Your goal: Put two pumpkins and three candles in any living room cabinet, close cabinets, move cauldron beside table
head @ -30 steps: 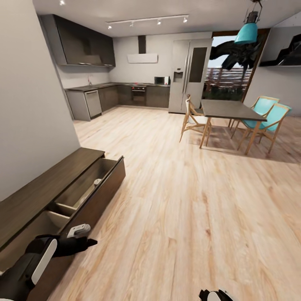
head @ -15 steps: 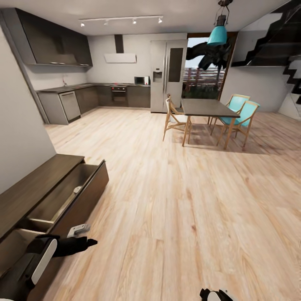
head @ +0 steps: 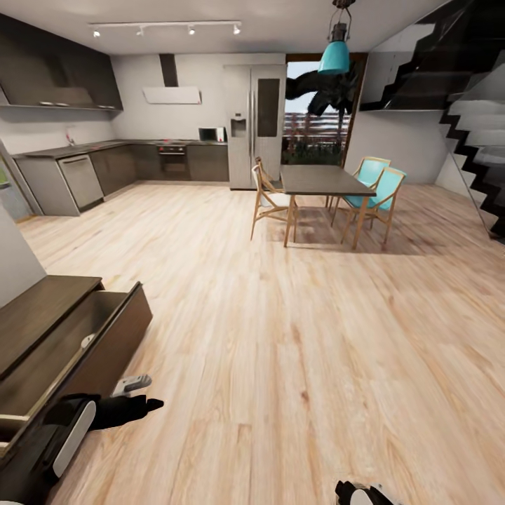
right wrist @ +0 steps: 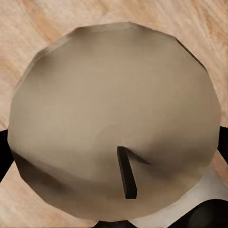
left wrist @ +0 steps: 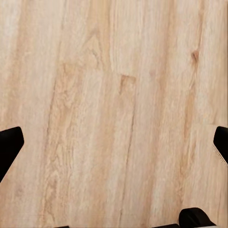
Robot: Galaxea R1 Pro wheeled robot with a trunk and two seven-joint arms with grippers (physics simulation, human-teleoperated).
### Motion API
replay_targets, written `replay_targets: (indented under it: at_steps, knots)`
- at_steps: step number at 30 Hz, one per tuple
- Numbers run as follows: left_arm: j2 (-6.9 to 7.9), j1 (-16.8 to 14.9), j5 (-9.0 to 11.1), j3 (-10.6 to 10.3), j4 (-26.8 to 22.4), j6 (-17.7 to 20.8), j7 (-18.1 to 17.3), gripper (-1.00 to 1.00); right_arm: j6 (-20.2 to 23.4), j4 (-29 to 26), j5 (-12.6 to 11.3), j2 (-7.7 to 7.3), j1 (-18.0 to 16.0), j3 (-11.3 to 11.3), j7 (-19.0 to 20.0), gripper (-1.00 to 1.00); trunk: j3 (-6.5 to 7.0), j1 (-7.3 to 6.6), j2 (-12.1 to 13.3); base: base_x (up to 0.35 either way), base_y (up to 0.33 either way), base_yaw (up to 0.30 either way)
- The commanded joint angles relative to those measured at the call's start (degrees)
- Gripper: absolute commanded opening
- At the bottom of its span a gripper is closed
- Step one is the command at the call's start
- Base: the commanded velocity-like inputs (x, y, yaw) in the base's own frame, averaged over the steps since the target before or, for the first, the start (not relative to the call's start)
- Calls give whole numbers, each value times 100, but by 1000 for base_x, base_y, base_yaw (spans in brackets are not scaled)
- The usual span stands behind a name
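Observation:
My right gripper (right wrist: 114, 156) is shut on a candle (right wrist: 114, 95), a grey-beige cylinder whose flat top and dark wick nearly fill the right wrist view. The dark brown cabinet (head: 42, 315) stands at the lower left of the head view with one drawer (head: 116, 333) pulled open. Inside the drawer lies a small pale object (head: 88, 341) that looks like another candle. Just in front of that drawer, my left gripper (head: 144, 404) hangs open over bare floor (left wrist: 114, 95), nothing between its fingertips (left wrist: 8, 147). The pumpkins and the cauldron are out of view.
Wide wooden floor (head: 294, 337) stretches ahead. A dining table (head: 319, 181) with wooden and teal chairs (head: 379, 193) stands at the far middle. Kitchen counters (head: 70, 165) and a fridge (head: 254, 126) line the back wall, and dark stairs (head: 477, 140) rise at the right.
The head view has swung to the right, so the cabinet and kitchen sit further left in the picture and the stairs have come in. Both arms keep their places in the picture.

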Motion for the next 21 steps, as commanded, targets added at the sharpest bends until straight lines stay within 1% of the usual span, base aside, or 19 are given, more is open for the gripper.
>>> replay_targets:
  at_steps: [1, 2, 4, 7, 12, 21]
  knots:
    - [0, 0, 0, 0, 0, -1, 0, 100, -2, 0, 13, -4, 0, 11, 141, -100, -1, 0, 0, 295, -136, -7]
    - [0, 2, 0, 0, 0, -1, 0, 100, -1, 1, 27, -6, 0, 22, 370, -100, -1, 0, 0, 295, -124, -4]
    - [0, 1, 0, 0, 0, -2, 0, 100, 3, 3, 36, -13, 0, 25, 678, -100, -2, 0, 0, 295, -117, -2]
    - [0, 2, 0, 0, 0, -2, 0, 100, 8, 4, 30, -16, 0, -3, 837, -100, -2, 0, 0, 295, -113, -1]
    - [0, 1, 0, 0, 0, -2, 0, 100, -3, 5, 30, 9, 0, -18, 873, -100, -2, 0, 0, 295, -111, 0]
    - [0, 1, 0, 0, 0, -4, 0, 100, 15, 6, 13, -16, 0, -20, 881, -100, -55, 0, 0, 295, -111, 0]
